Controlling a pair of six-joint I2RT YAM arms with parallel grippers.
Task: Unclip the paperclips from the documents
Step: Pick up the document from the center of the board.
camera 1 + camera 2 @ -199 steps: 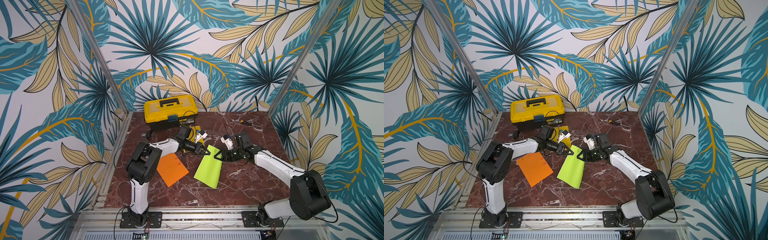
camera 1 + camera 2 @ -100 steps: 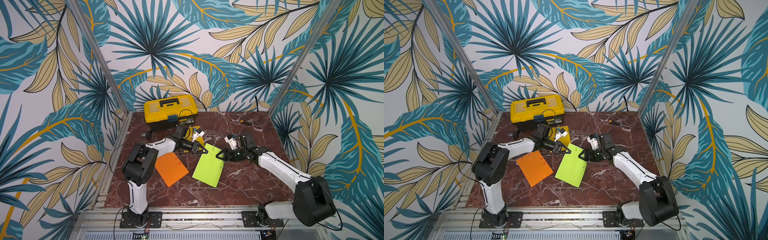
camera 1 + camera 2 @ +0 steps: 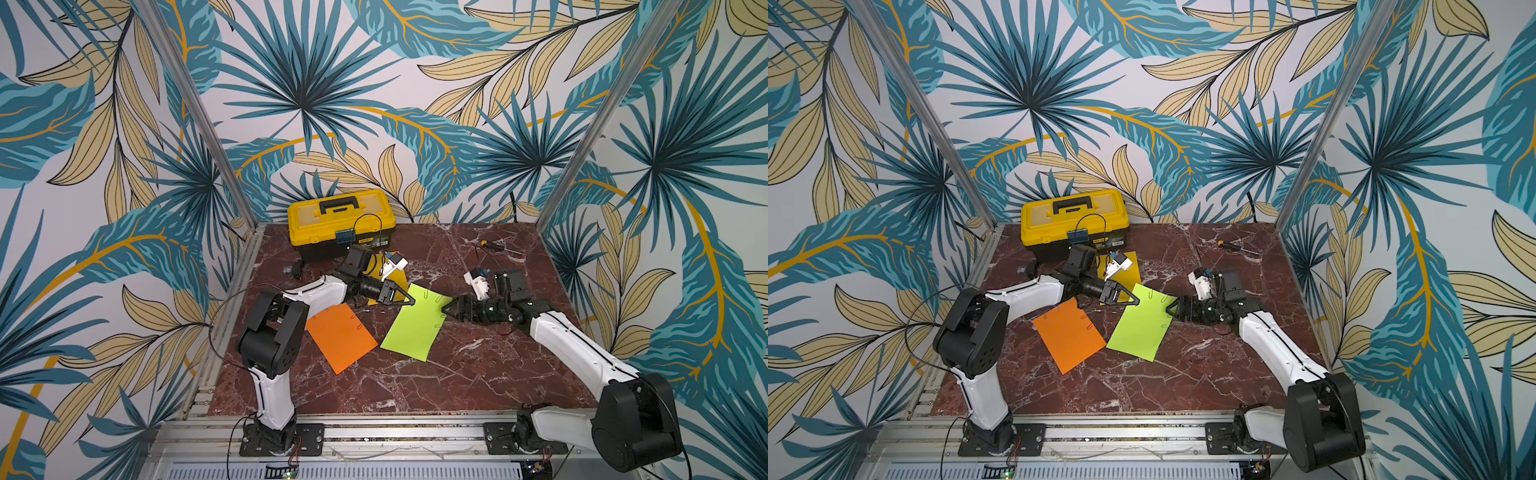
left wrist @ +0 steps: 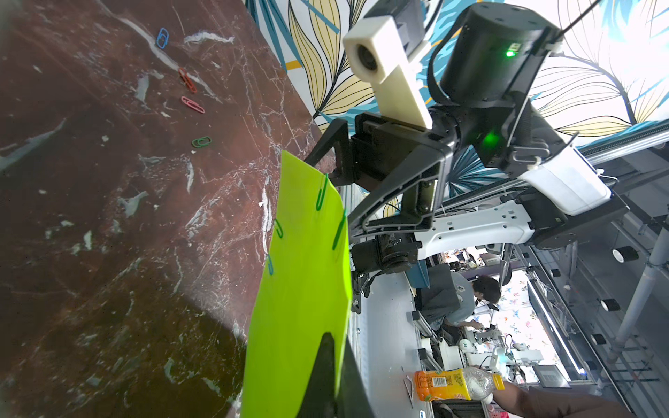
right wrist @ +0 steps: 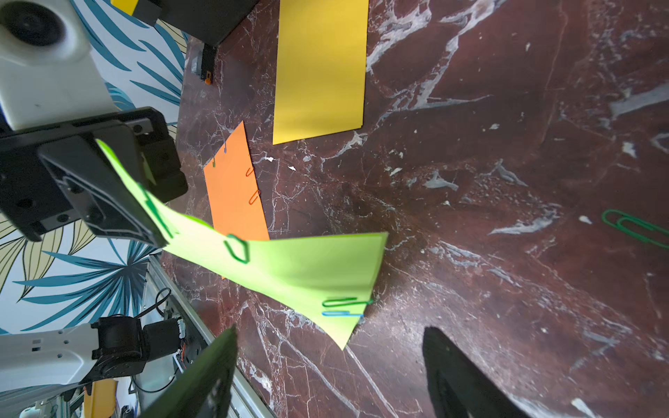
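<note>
Our left arm (image 3: 270,332) rises from its base at lower left, elbow up, with the forearm running right toward frame centre in both top views. The left gripper (image 3: 409,300) has its tips pinched tight on a corner of the lime green sheet (image 3: 411,332). Our right arm (image 3: 573,349) stretches low from the lower-right base, up-left toward centre. The right gripper (image 3: 444,309) has its jaws spread wide and grips nothing. Its tips point at the left gripper's, near them.

lime sheet (image 5: 307,267) showing green and blue clips (image 5: 340,302); orange sheet (image 5: 235,202) showing red clips (image 5: 254,197); tabletop (image 5: 506,181) showing white-veined maroon marble.
</note>
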